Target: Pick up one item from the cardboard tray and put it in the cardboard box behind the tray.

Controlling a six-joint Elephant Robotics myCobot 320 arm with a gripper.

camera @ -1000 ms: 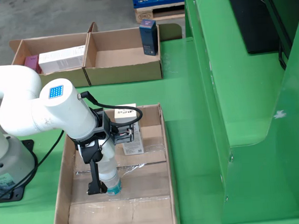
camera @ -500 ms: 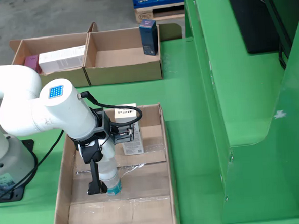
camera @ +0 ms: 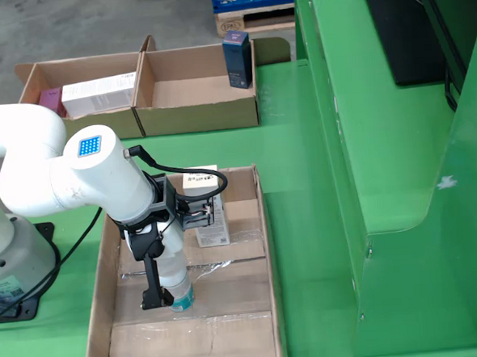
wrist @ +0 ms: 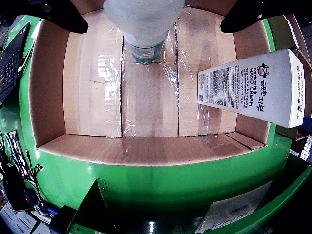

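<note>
1. One cardboard tray [camera: 101, 316] lies on the green surface.
2. Two items are in the tray: one translucent bottle [camera: 175, 281] with a teal-banded base and one white hand cream box [wrist: 253, 87].
3. Two cardboard boxes stand behind the tray: left box [camera: 81, 123] and right box [camera: 198, 116].
4. Two cartons lie in the left box: one white carton [camera: 100, 94] and one magenta carton [camera: 51, 99].
5. One dark blue carton [camera: 237, 59] stands in the right box.

Pincer [camera: 166, 297] and clamped bottle [camera: 177, 284] — about the same height as before.
</note>
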